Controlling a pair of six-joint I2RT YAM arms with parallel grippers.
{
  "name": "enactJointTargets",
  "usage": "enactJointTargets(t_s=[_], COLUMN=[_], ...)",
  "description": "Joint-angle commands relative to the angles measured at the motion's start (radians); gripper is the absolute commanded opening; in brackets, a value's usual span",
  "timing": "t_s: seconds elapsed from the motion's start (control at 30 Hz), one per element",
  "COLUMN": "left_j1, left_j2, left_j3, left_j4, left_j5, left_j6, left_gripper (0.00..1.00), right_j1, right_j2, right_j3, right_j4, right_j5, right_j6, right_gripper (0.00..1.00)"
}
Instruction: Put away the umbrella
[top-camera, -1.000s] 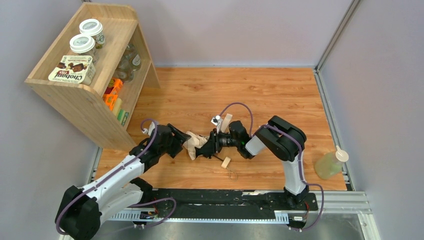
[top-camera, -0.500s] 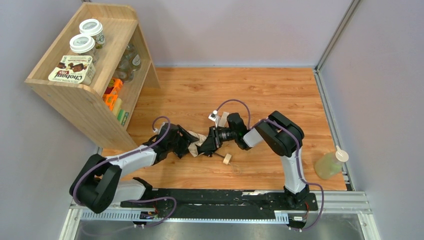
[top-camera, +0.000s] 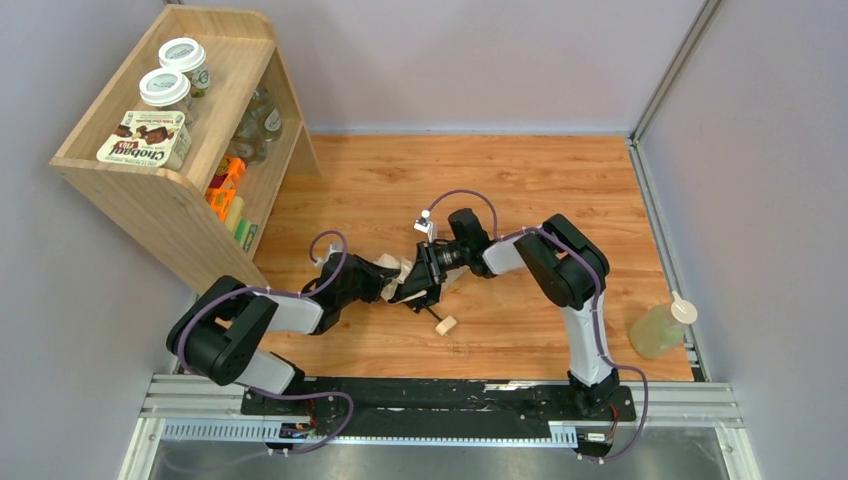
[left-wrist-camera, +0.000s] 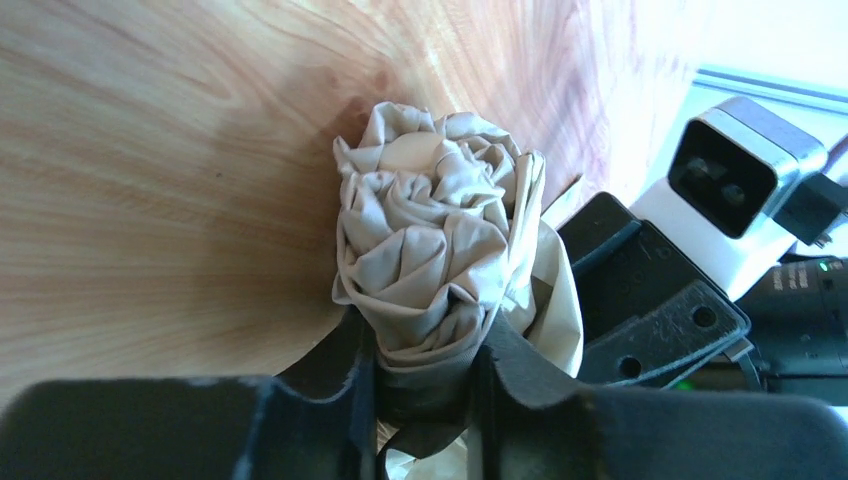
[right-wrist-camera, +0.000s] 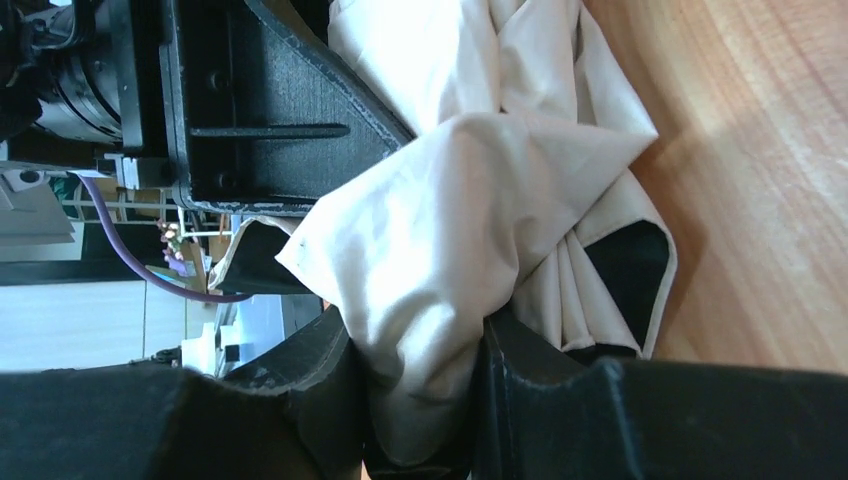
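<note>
The left arm (top-camera: 290, 314) and right arm (top-camera: 588, 340) mix white link shells with black joint housings. A purple cable (top-camera: 458, 194) loops along each. The left gripper (left-wrist-camera: 423, 345) has matte black moulded fingers (left-wrist-camera: 320, 400).

Overhead rear view, wrists close on umbrella (left-wrist-camera: 430, 240)

Setting: a robot test cell in a lab. My left arm (top-camera: 270, 312) and right arm (top-camera: 575, 290) are bolted to a black rail (top-camera: 440, 395) on aluminium framing at the near edge of a wood-grain table (top-camera: 520, 180), boxed in by plain grey partition walls (top-camera: 480, 60) with a metal corner post (top-camera: 672, 70). Purple cables (top-camera: 460, 197) loop openly along the arms, and a boxy camera module (left-wrist-camera: 745, 175) rides the wrist behind my right claw (right-wrist-camera: 420, 380). Household items read as staged props: a wooden shelf (top-camera: 160, 190) holding lidded jars (top-camera: 165, 88) and a Chobani carton (top-camera: 145, 138), and a squeeze bottle (top-camera: 660, 328) at the table's right edge.
</note>
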Motion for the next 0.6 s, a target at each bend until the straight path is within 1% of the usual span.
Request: enactJointTargets(t_s=[0.0,0.03,0.07,0.1,0.17,0.2,0.27,0.3,0.37,0.4,0.43,0.5,0.57], left_j1=[-0.036,-0.041,-0.053,-0.056,-0.065,-0.065,-0.065,-0.065,-0.067,-0.067,-0.067,-0.067,-0.067], left_j2=[0.199,0.208,0.224,0.225,0.218,0.213,0.199,0.184,0.161,0.15,0.131,0.098,0.068], left_j3=[-0.079,-0.079,-0.077,-0.073,-0.08,-0.083,-0.09,-0.09,-0.091,-0.091,-0.09,-0.088,-0.082], left_j4=[-0.291,-0.288,-0.294,-0.3,-0.303,-0.302,-0.308,-0.313,-0.323,-0.328,-0.342,-0.359,-0.388], left_j5=[-0.163,-0.157,-0.156,-0.157,-0.157,-0.157,-0.15,-0.147,-0.142,-0.142,-0.139,-0.136,-0.13], left_j6=[0.117,0.114,0.113,0.11,0.098,0.096,0.09,0.087,0.081,0.081,0.079,0.074,0.062], left_gripper=[0.12,0.1,0.07,0.07,0.05,0.04,0.04,0.04,0.04,0.04,0.04,0.04,0.04], right_j1=[0.049,0.052,0.052,0.052,0.054,0.06,0.074,0.081,0.104,0.126,0.144,0.201,0.268], right_j2=[0.086,0.066,0.043,0.013,-0.047,-0.096,-0.167,-0.199,-0.257,-0.288,-0.313,-0.369,-0.42], right_j3=[-0.015,-0.004,0.005,0.017,0.062,0.088,0.135,0.158,0.206,0.22,0.224,0.203,0.142], right_j4=[-0.368,-0.402,-0.438,-0.477,-0.582,-0.648,-0.742,-0.782,-0.865,-0.894,-0.911,-0.895,-0.817], right_j5=[0.084,0.107,0.134,0.163,0.252,0.309,0.448,0.51,0.643,0.715,0.783,0.919,1.078], right_j6=[-0.189,-0.206,-0.213,-0.22,-0.233,-0.249,-0.267,-0.279,-0.315,-0.335,-0.35,-0.378,-0.393], right_gripper=[0.0,0.04,0.1,0.19,0.44,0.54,0.72,0.78,0.88,0.95,0.98,1.0,1.0])
